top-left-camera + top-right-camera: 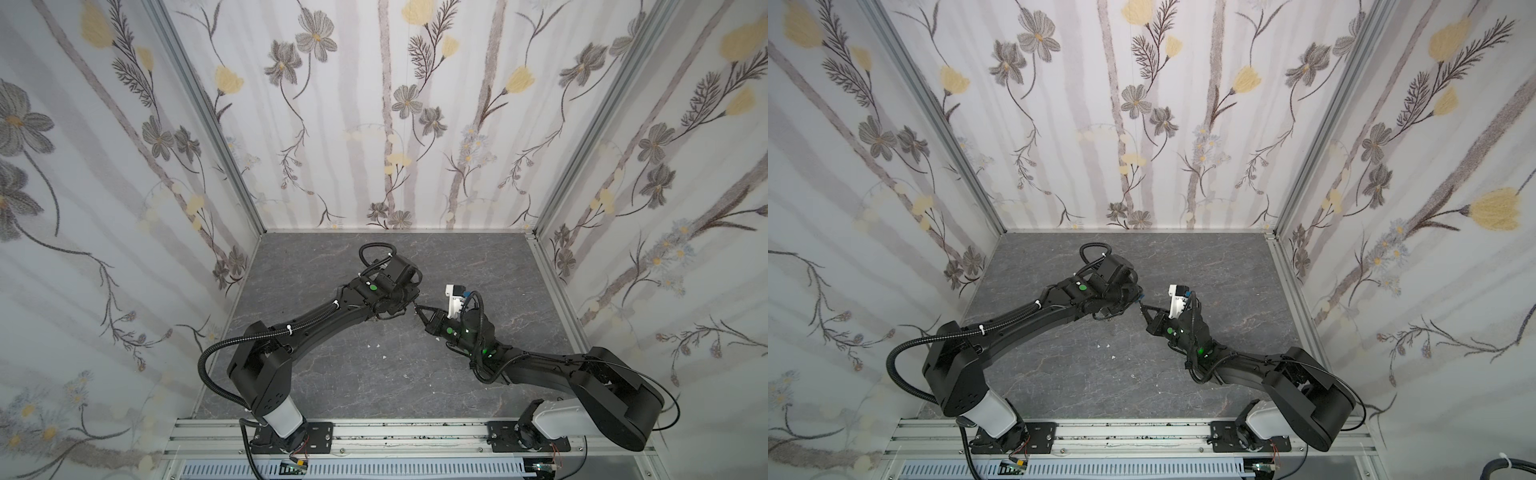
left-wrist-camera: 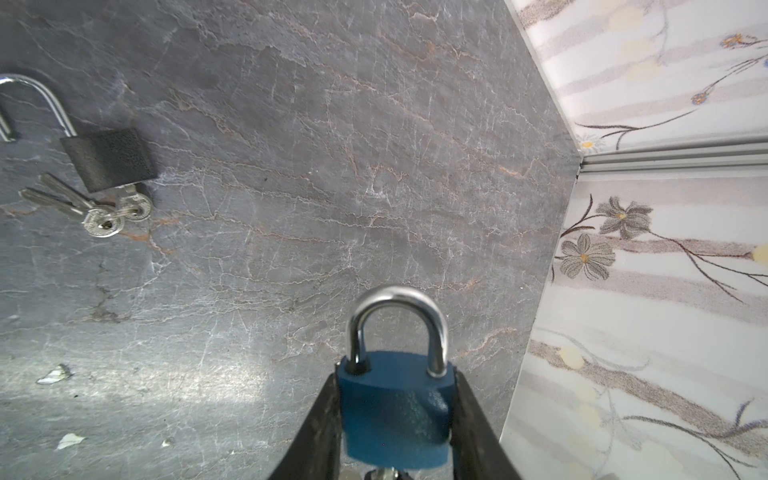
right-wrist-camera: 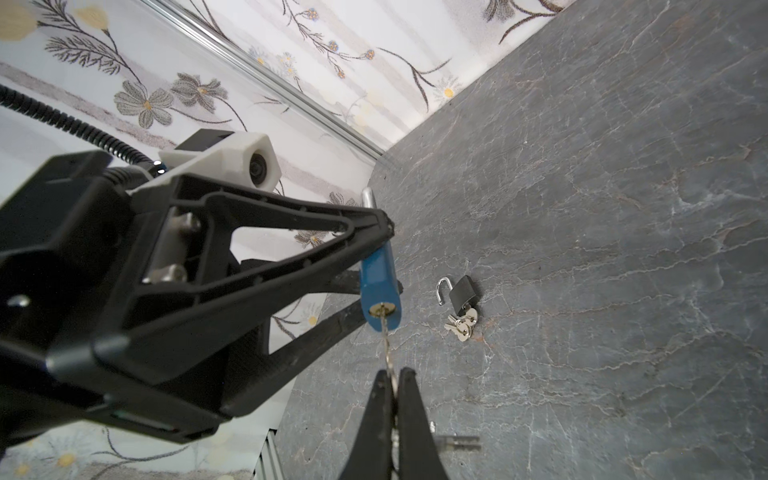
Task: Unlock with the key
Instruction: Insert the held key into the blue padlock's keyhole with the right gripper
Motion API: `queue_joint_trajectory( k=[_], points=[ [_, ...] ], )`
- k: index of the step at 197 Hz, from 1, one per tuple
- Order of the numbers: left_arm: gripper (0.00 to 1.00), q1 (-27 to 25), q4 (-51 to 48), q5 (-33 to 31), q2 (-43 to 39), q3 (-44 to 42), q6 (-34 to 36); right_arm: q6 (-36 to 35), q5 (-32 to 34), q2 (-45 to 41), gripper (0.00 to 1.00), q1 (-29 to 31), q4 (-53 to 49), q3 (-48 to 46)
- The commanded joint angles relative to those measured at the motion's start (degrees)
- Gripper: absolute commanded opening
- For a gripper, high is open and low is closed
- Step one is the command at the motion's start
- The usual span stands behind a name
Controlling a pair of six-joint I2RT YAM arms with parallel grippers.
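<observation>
Two arms stood bolted to the front rail [image 1: 374, 434], the left arm [image 1: 316, 322] and right arm [image 1: 548, 365] both angled inward over the grey bench [image 1: 374, 386]. A few white scraps [image 1: 384, 357] lay on the bench between them. Past those, the two tips almost met at mid-bench. Left gripper [image 2: 395, 390]: jaws clamped on the narrow side edges of the blue padlock [image 3: 379, 286], held above the bench. Its steel shackle [image 2: 399, 328] looked closed, both legs down in the body. Right gripper [image 3: 393, 374]: jaws pinched together on the key [image 3: 387, 347], the head hidden between them. The blade ran straight into the brass keyhole [image 3: 379, 309] on the padlock's bottom face. Farther on, a black padlock [image 3: 464, 293] lay flat on the bench with its shackle swung open. A small bunch of spare keys [image 3: 461, 326] touched its base, well apart from both grippers. In both top views this second lock was hidden or too small to make out. Beyond it the bench ended at the back wall [image 1: 395, 104], papered with grey and yellow flowers.
</observation>
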Motion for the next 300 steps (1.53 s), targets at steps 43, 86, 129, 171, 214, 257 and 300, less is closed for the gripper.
queue_joint_trajectory(
  k=[43, 86, 129, 171, 214, 257, 300],
  points=[
    [0.12, -1.60, 0.08, 6.26, 0.56, 0.94, 2.69, 0.49, 1.11, -2.84, 0.00, -1.60, -3.25, 2.62],
    [0.10, -1.96, -1.45, 6.06, 0.89, 1.92, 4.29, -5.51, 3.86, -6.10, 0.00, -2.14, -11.65, 4.98],
    [0.10, -2.36, -2.28, 6.86, 1.90, 2.95, 5.14, -9.92, 4.40, -7.15, 0.00, -2.46, -19.58, 8.31],
    [0.10, -2.47, -2.06, 7.03, 2.17, 3.21, 5.26, -11.11, 3.30, -7.99, 0.00, -2.78, -20.72, 8.61],
    [0.09, -2.82, -0.63, 9.31, 3.05, 3.67, 5.30, -10.14, 1.07, -7.33, 0.00, -3.37, -16.23, 7.66],
    [0.09, -2.05, -1.82, 7.16, 1.29, 1.81, 6.56, -11.08, 0.65, -8.61, 0.10, -3.50, -19.28, 6.78],
    [0.09, -1.22, -1.77, 6.96, -0.14, -0.79, 6.58, -10.14, -1.82, -12.63, 0.23, -3.31, -19.17, 0.70]
  ],
)
